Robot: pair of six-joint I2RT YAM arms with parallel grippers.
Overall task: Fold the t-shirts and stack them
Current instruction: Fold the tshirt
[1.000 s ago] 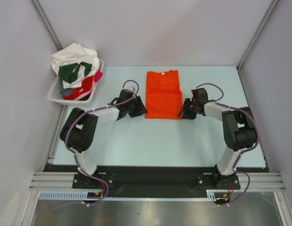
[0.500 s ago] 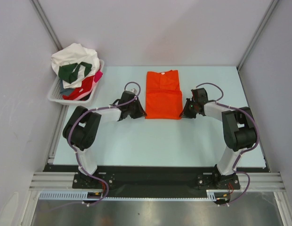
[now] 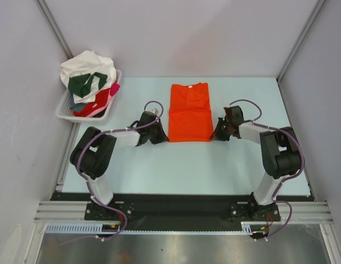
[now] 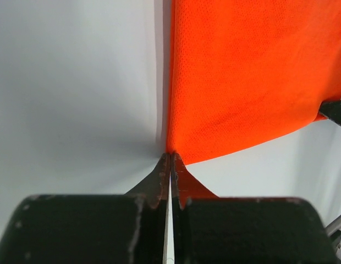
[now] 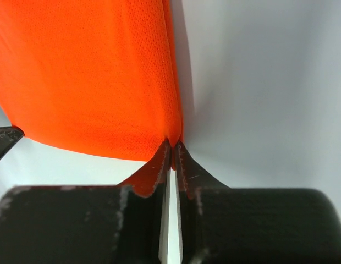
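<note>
A bright orange t-shirt point(image 3: 190, 113) lies flat on the table's middle, collar at the far end. My left gripper point(image 3: 165, 137) is low at its near left corner; in the left wrist view the gripper point(image 4: 170, 155) is shut on that corner of the orange fabric point(image 4: 247, 77). My right gripper point(image 3: 214, 136) is at the near right corner, and in the right wrist view it point(image 5: 173, 144) is shut on the pinched orange fabric point(image 5: 88, 71). White point(image 3: 85, 66), dark green point(image 3: 81, 83), red point(image 3: 96, 103) and pink point(image 3: 114, 88) shirts are piled at the far left.
The piled shirts sit in a white slatted basket point(image 3: 63, 114) at the table's far left corner, against the left wall. Grey walls and metal posts close the table on three sides. The pale blue table point(image 3: 187, 165) runs between the shirt and the arm bases.
The left gripper has moved a little toward the near edge and lower; both grippers are at the shirt's near corners. The shirt's near edge has come slightly nearer and its lower part lies flatter.
</note>
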